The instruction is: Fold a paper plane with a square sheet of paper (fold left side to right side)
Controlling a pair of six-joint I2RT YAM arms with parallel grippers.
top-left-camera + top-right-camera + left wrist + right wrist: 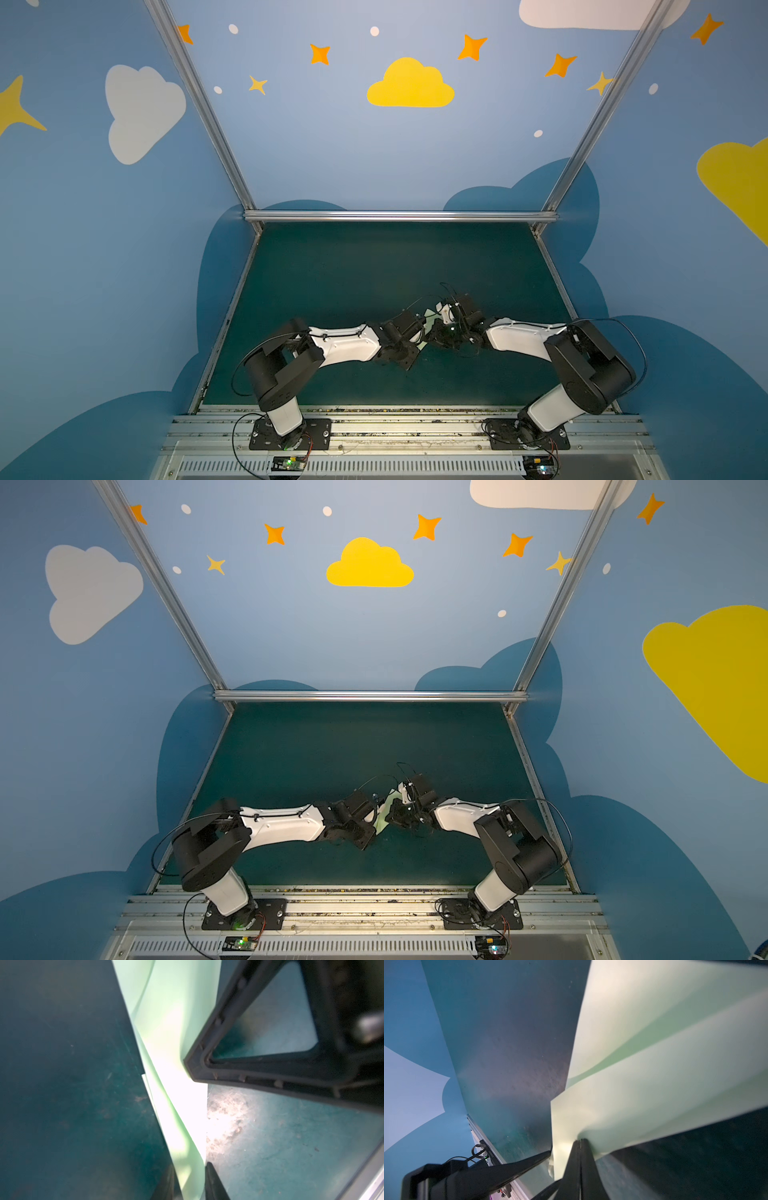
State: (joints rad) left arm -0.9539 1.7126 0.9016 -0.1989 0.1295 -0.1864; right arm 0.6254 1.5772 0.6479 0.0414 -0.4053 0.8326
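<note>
Right wrist view: the right jaws are pressed together at their tips, clamped on a lower edge of the sheet of paper [654, 1084]. The pale-green sheet is folded into several overlapping layers with long creases and fans away from the grip. A black finger [519, 1165] of the left arm reaches in from the side and meets the paper's near edge.

From the left wrist view, the sheet of paper [172, 1043] stands on edge above the dark green desk [62, 1084], brightly lit along its middle. The left jaws stand narrowly apart, one tip on each side of the folded layers. Whether they press on the paper cannot be told. A black triangular frame [199, 1064] lies against the near side of the sheet.

In both top views the left arm [345, 343] and right arm [523, 336] meet wrist to wrist over the middle of the desk [374, 266], nearer its front. Only slivers of the sheet [381, 820] show between them.
</note>
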